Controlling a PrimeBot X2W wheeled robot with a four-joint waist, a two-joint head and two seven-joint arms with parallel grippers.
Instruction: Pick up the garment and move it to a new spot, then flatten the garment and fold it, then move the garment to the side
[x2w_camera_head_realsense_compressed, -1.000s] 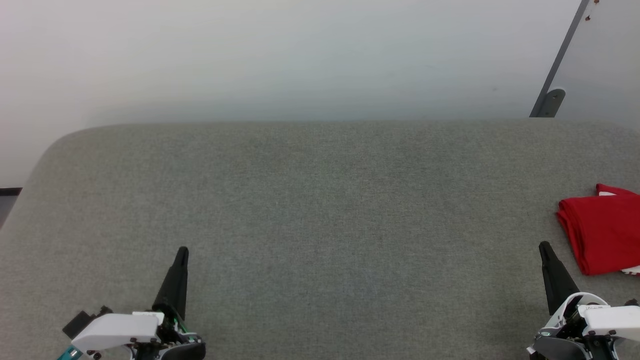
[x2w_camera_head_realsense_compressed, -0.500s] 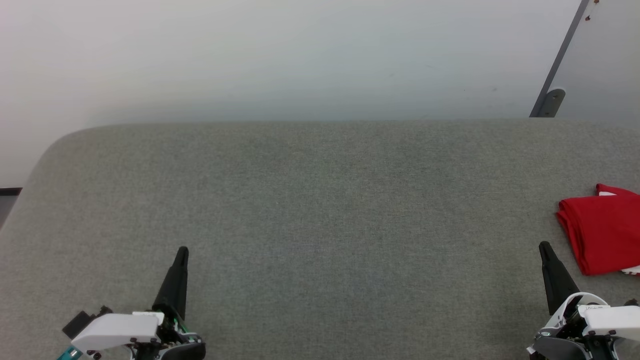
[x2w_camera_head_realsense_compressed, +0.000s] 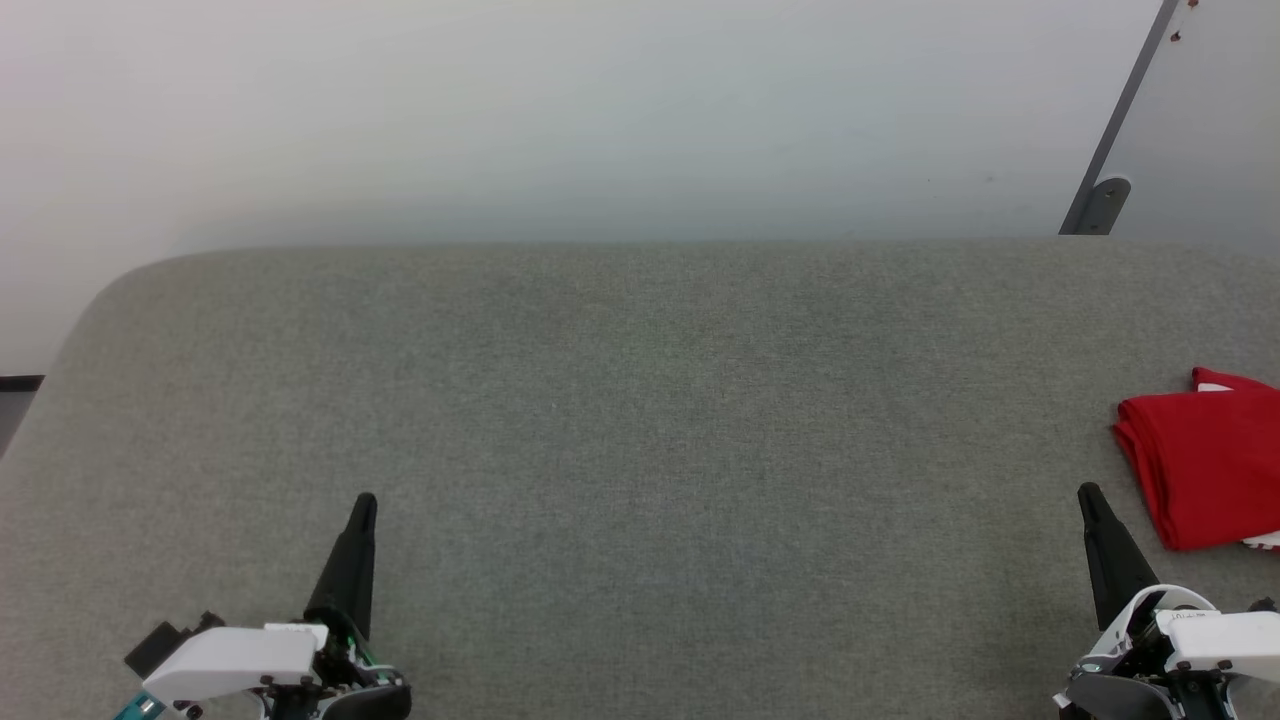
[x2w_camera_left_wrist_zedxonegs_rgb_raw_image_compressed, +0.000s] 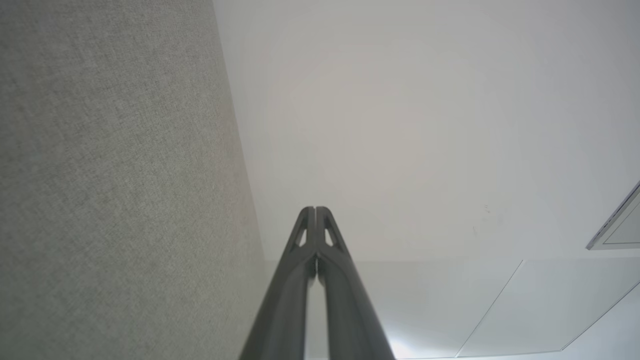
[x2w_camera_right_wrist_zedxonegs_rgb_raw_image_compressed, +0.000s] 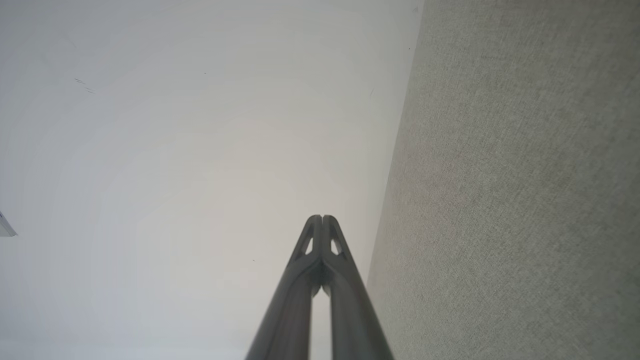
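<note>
The garment (x2w_camera_head_realsense_compressed: 1205, 462) lies folded into a compact red bundle at the far right of the grey fabric table (x2w_camera_head_realsense_compressed: 640, 420), cut off by the picture's edge, with a bit of white trim showing at its lower corner. My right gripper (x2w_camera_head_realsense_compressed: 1088, 493) rests just left of and below it, apart from the cloth, shut and empty. At the lower left my left gripper (x2w_camera_head_realsense_compressed: 366, 500) is shut too, holding nothing. Each wrist view shows its own fingertips pressed together: left gripper (x2w_camera_left_wrist_zedxonegs_rgb_raw_image_compressed: 315, 209), right gripper (x2w_camera_right_wrist_zedxonegs_rgb_raw_image_compressed: 322, 217).
A pale wall (x2w_camera_head_realsense_compressed: 600, 110) rises behind the table's far edge. A grey metal post with a foot bracket (x2w_camera_head_realsense_compressed: 1105, 195) leans at the back right. The table's left corner is rounded, with dark floor (x2w_camera_head_realsense_compressed: 15, 400) beside it.
</note>
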